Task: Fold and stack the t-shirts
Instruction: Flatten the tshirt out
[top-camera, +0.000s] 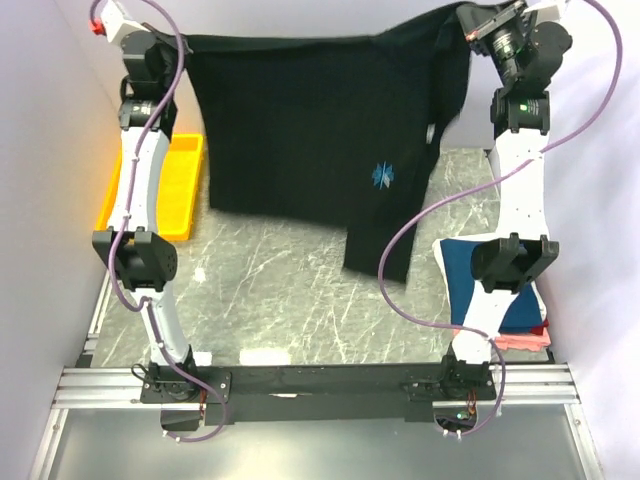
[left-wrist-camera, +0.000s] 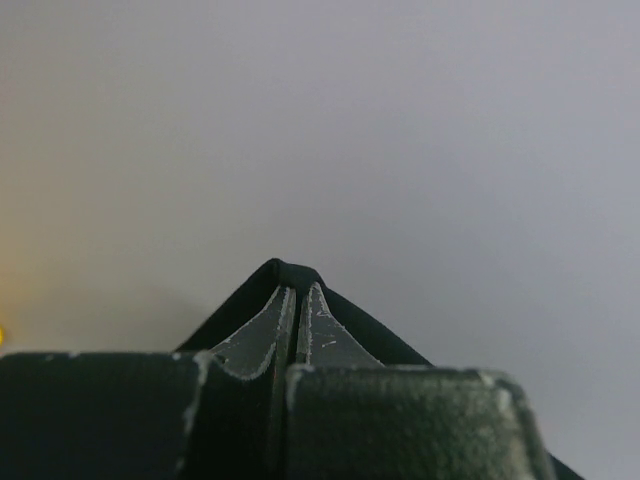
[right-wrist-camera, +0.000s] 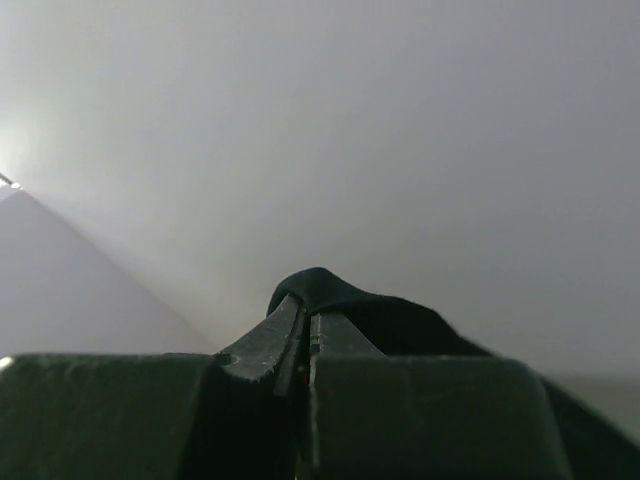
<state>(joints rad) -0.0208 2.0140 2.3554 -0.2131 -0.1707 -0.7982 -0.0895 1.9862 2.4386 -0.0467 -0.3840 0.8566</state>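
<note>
Bench (top-camera: 280, 290): grey marbled top, mostly bare under both sets of jaws.

Black t-shirt (top-camera: 310, 130): biggest item. It is held up off the bench and strung between the left jaws and the right jaws, with its top edge pulled nearly taut from one to the other. The body hangs below them as a broad sheet. The end toward the right jaws sags into a longer flap. Cannot tell if the lower edge touches the bench.

Left arm (top-camera: 140, 200) and right arm (top-camera: 515, 200): both raised at the far side.

Left jaws: clenched on a fold of the black cloth (left-wrist-camera: 290, 272), which peaks just past the fingertips (left-wrist-camera: 255, 335).
Right jaws: likewise clamped on a bunched hump of the same shirt (right-wrist-camera: 320, 290).

Folded stack: well below the right jaws, beside that arm's lower links. Navy shirt (top-camera: 460, 285) on top, pink shirt (top-camera: 520, 342) showing at the near edge. The rest is hidden by the arm.

Yellow tray (top-camera: 185, 190): below the left jaws, partly behind that arm. No cloth seen in it.

Logo (top-camera: 382, 176): small blue mark on the shirt's body, nearer the right jaws.

Progress, my reading: several shirts are already folded and stacked. The black one is only lifted and spread, with no fold made. It has to be laid flat, folded, and placed on the stack.
</note>
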